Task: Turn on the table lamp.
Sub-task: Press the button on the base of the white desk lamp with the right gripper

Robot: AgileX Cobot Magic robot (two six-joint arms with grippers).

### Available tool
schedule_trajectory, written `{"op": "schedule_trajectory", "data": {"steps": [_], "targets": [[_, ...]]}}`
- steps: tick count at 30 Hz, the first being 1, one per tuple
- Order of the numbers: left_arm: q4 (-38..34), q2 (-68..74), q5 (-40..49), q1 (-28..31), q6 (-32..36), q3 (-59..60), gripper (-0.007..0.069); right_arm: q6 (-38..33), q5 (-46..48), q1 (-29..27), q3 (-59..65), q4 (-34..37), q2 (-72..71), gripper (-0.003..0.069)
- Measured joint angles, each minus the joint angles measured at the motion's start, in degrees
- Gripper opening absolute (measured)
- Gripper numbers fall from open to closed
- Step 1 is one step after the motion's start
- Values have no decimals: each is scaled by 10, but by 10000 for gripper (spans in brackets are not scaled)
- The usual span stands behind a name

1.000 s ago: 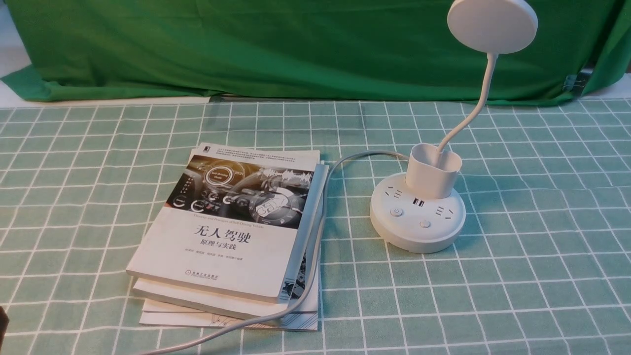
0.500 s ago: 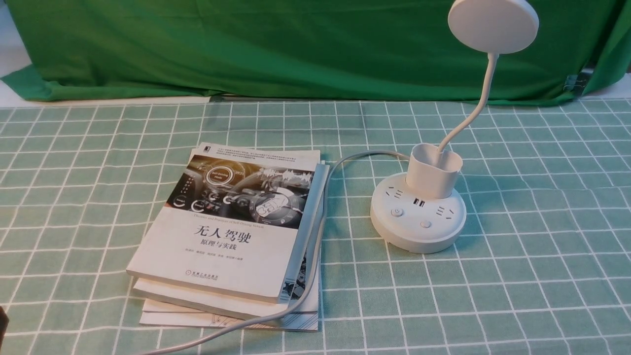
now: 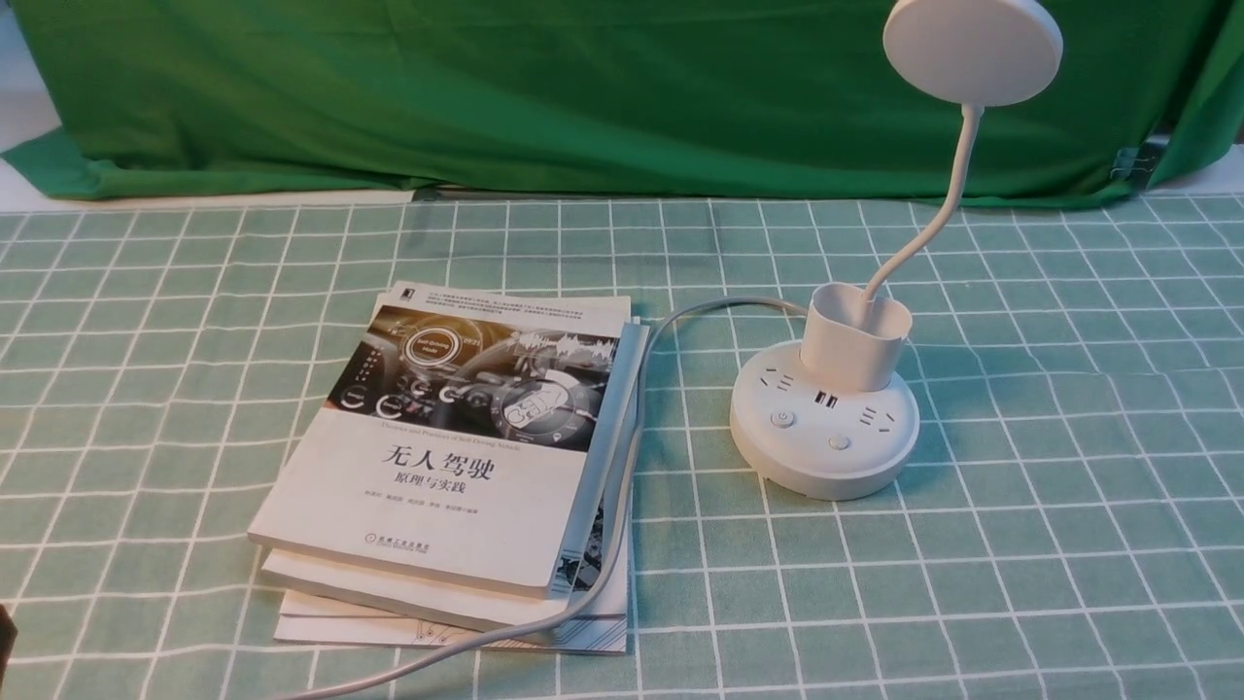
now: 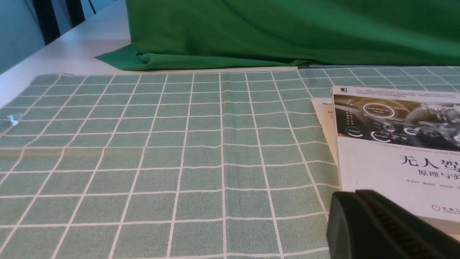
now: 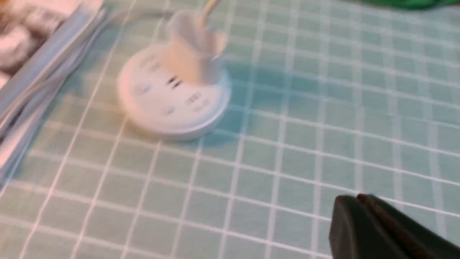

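Counter [image 3: 1069,603] is wearing a pale green cloth with white grid lines, stretching out ahead of both pincers. Dark green fabric curtain [image 3: 583,97] is hanging along its far side, its folds draping onto a white surface [image 4: 97,32]. White-and-dark paperback stack [image 3: 437,467] is lying flat to the right of the left pincer [image 4: 354,194], lower books poking out from under the top one. Thin grey cable [image 3: 496,635] is running over the stack's lower corner, then along its lamp side and curving round behind the cup of the lamp.

White plastic table lamp [image 3: 826,428] is standing upright, well apart from both pincers, beyond the stack as seen from the left one. Round base is showing sockets, dark USB-type slots and two round buttons, one bearing a power mark. Cup-shaped holder is rising from the base's rear, thin S-bent neck leading up to a flat disc head, which is looking unlit.

Left pincer is hovering near the stack, tips closed together, holding nothing. Right pincer [image 5: 354,198] is hanging over the gridded cloth, also fully closed, gripping nothing, touching neither lamp nor buttons.
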Motion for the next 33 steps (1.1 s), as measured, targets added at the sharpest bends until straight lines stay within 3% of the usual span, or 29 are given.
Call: {"op": "schedule_trajectory", "data": {"steps": [8, 17, 33], "targets": [[1, 0, 0, 0, 0, 0, 21, -18, -35, 78, -28, 16, 206, 27], [1, 0, 0, 0, 0, 0, 21, -18, -69, 113, -93, 20, 379, 27], [5, 0, 0, 0, 0, 0, 21, -19, -158, 140, -154, 24, 497, 27]]}}
